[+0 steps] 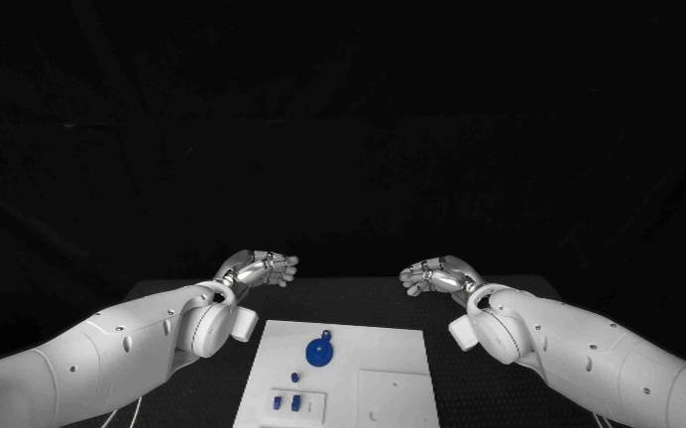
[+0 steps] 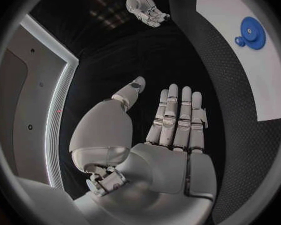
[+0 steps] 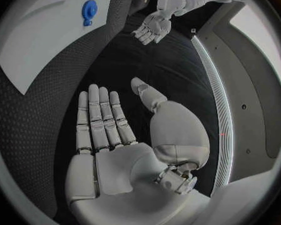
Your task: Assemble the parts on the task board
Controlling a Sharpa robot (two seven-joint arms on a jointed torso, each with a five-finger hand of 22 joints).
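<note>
Both hands hover above the black table (image 1: pixel 186 398) past the far edge of the task board (image 1: pixel 394 349), palms facing each other; the left hand (image 1: pixel 261 269) holds nothing, its fingers straight and side by side, thumb apart; the right hand (image 1: pixel 436 275) likewise is flat and holds nothing; a blue gear (image 1: pixel 320 353) lies near the board's far edge; smaller blue parts (image 1: pixel 287 402) sit near its left front corner.

Both white arms reach in over the table's near corners, left hand (image 1: pixel 259 269) and right hand (image 1: pixel 440 275) raised toward the far edge, facing each other, apart, fingers straight and side by side, holding nothing
</note>
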